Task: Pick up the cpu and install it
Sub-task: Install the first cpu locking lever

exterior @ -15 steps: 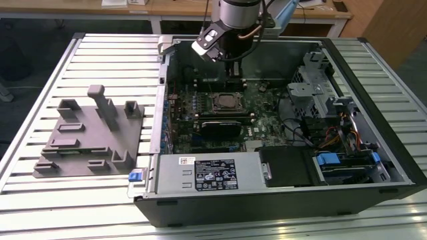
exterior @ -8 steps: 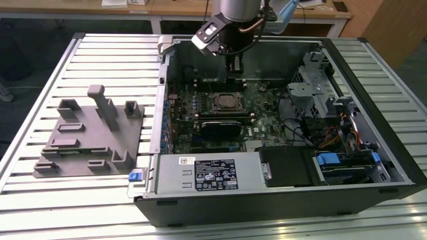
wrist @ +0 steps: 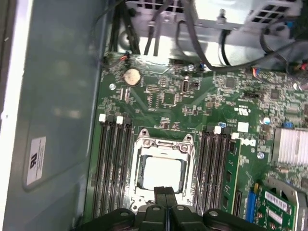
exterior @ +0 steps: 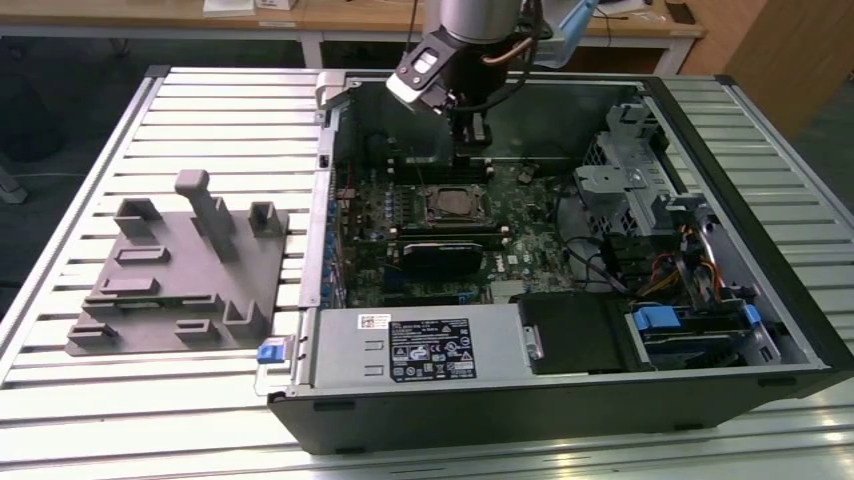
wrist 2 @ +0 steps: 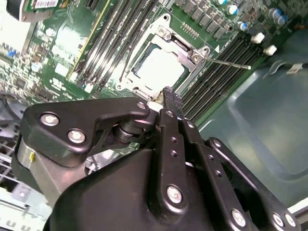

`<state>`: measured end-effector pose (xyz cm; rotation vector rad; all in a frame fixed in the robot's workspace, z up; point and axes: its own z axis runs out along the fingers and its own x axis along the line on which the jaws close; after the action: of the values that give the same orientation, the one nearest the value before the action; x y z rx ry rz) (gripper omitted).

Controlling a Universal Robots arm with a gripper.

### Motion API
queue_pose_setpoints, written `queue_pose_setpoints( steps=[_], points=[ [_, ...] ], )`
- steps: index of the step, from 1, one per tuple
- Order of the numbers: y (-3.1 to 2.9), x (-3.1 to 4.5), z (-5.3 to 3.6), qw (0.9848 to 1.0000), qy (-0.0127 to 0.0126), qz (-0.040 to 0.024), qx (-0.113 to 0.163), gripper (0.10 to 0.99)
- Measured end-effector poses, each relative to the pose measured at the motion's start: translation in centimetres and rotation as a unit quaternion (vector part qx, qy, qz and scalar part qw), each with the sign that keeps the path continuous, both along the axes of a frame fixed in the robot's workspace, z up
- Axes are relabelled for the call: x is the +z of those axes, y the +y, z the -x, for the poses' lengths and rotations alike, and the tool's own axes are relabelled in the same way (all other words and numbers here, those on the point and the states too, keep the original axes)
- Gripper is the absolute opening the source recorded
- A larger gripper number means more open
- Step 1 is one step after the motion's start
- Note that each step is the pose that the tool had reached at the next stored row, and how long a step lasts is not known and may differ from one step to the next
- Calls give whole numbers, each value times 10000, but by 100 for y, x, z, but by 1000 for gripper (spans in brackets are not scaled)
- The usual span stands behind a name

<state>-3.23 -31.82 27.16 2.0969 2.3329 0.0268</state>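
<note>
You have one cpu (wrist: 163,173) to look at, and it lies flat in the one metal-framed socket (wrist: 142,144) on the green board (wrist: 163,98), its silvery top facing up. In the exterior view the cpu (exterior: 451,205) sits near the middle of the open computer case (exterior: 534,415).

Your single pincer (wrist: 165,190) is narrow: its two fingers are pressed together with nothing between them. In both wrist views the tips hang over the edge of the socket frame, just beside the cpu (wrist 2: 159,67). You cannot tell whether they touch the frame. In the exterior view the pincer (exterior: 467,150) hangs inside the case, above the board.

Around the socket you have two banks of long dark memory slots, one bank (wrist: 114,163) on one side and one bank (wrist: 215,168) on the other. One thin metal lever (wrist: 195,173) runs along the socket between the frame and a bank. One round coin battery (wrist: 132,74) sits on the board, and one pale finned block (wrist: 291,144) lies further off.

In the exterior view, one black block (exterior: 447,258) lies on the board between the socket and the labelled power supply box (exterior: 414,345). A metal cage with bundled cables (exterior: 667,250) crowds the exterior view's right of the case. The case rests on a slatted bench (exterior: 120,110), and one grey moulded holder (exterior: 174,265) stands on it at the exterior view's left, well apart from the pincer.
</note>
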Motion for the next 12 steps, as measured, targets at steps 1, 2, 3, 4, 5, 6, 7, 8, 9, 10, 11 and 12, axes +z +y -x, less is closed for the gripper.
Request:
queue_pose_setpoints(
  steps=[1,2,3,4,5,6,7,8,9,10,11,12],
  points=[
    [0,0,0,10000,0,0,82,106],
    [0,0,0,9999,0,0,164,106],
    [0,0,0,9997,0,0,250,106],
    [0,0,0,9995,0,1,331,106],
    [0,0,0,9992,0,1,410,106],
    [0,0,0,9988,0,1,484,106],
    [0,0,0,9984,0,1,559,106],
    [0,0,0,9980,0,1,629,106],
    [0,0,0,9976,0,1,697,106],
    [0,0,0,9971,0,0,764,106],
    [0,0,0,9965,0,1,839,106],
    [0,0,0,9957,0,1,925,106]
  ],
)
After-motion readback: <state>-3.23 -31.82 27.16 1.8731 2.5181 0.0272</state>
